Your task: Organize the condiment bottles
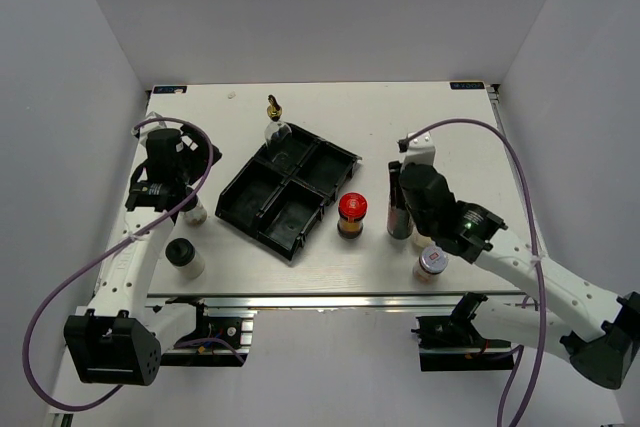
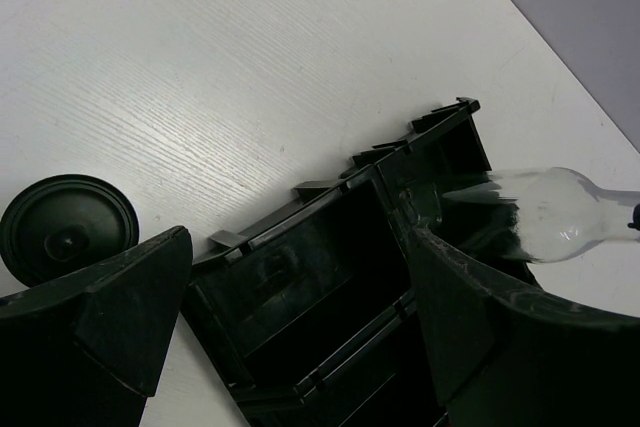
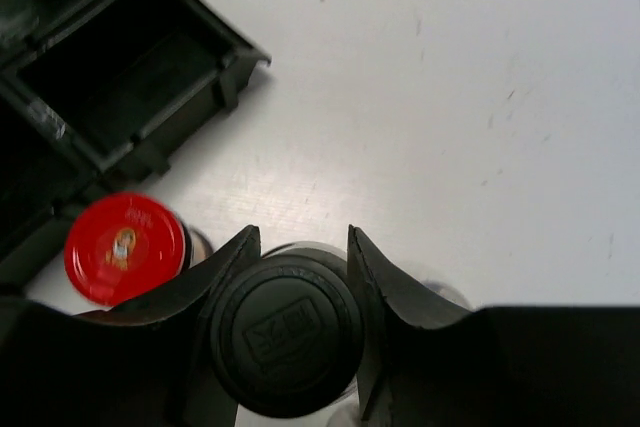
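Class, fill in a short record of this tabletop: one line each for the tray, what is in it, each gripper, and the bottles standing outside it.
tray: black four-compartment tray, set at an angle mid-table
in tray: tall clear gold-capped bottle, apparently in the far corner compartment; the other compartments look empty
left gripper: open, holding nothing, facing the tray
right gripper: fingers closed around the cap of the dark black-capped bottle
outside tray: red-lidded jar, silver-lidded jar, white black-capped bottle
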Motion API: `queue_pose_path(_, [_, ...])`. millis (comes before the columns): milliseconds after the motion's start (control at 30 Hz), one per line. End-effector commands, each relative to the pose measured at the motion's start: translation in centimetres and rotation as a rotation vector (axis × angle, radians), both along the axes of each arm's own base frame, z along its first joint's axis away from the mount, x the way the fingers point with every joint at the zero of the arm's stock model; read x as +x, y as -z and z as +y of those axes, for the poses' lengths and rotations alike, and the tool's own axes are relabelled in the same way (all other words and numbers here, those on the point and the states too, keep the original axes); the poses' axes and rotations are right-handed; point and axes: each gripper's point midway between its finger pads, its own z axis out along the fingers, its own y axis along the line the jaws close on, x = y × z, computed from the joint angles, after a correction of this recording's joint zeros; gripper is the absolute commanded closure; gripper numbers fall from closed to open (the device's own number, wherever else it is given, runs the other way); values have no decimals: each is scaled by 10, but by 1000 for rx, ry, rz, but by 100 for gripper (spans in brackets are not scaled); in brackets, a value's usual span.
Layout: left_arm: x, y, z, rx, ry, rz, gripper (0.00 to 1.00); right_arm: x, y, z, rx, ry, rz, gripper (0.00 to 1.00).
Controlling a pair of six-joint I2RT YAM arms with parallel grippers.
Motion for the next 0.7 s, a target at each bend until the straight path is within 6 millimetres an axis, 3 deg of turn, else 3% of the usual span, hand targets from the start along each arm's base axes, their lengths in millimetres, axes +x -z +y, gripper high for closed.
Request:
queue_pose_path(0, [9, -18, 6, 21, -25, -50, 2, 40, -99, 6, 133, 96, -285, 100])
queue_pose_path(33, [10, -18, 7, 25, -29, -45, 2, 46, -117, 7, 146, 98, -316, 100])
queue_pose_path(100, [13, -24, 9, 34, -33, -55, 2, 66, -128, 16, 119, 88, -340, 100])
queue_pose_path(133, [14, -24, 10, 38, -38, -50, 2, 73, -150, 17, 144, 89, -377, 100])
queue_pose_path(167, [15, -25, 11, 45, -43, -50, 2, 88, -151, 25, 130, 66, -378, 100])
queue_pose_path(233, [17, -29, 12, 49, -48, -59, 2, 104, -171, 36, 180, 36, -421, 100])
queue_pose_path(367, [18, -34, 17, 66, -64, -65, 2, 146, -199, 77, 244, -113, -457, 100])
queue_pose_path(533, [20, -39, 20, 78, -79, -73, 2, 180, -212, 121, 315, -208, -484, 100])
queue_pose_path(567, [21, -39, 19, 79, -73, -75, 2, 191, -199, 136, 314, -238, -461, 100])
queue_pose_path(633, [21, -38, 18, 74, -67, -72, 2, 201, -210, 146, 361, -259, -487, 100])
queue_pose_path(667, [21, -38, 17, 71, -65, -74, 2, 210, -196, 160, 365, -301, -462, 100])
